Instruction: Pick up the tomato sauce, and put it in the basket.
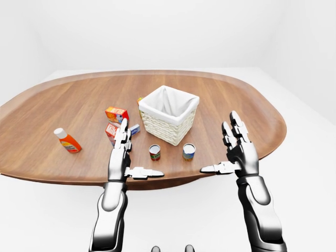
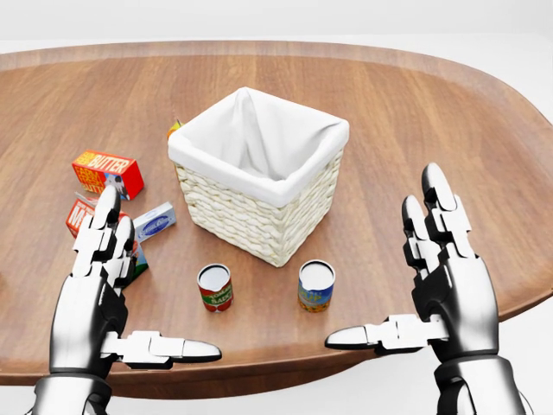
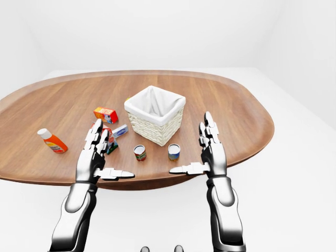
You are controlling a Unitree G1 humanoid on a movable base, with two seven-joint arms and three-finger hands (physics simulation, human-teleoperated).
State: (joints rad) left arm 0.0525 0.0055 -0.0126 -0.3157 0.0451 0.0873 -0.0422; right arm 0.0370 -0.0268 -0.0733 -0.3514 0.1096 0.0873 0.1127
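You are holding both hands open, left hand [image 2: 117, 294] and right hand [image 2: 432, 285]; the tomato sauce can [image 2: 215, 287] and blue-labelled can [image 2: 315, 285] are standing well apart, making a wrong grab unlikely.

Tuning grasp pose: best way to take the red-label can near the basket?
Grip the red-label can round its cylindrical side wall, mid-height. It stands upright with bare table on its left and bottom sides in the head view. Probably bring the left hand in from the left; the basket blocks the top, and the blue-label can stands to its right.
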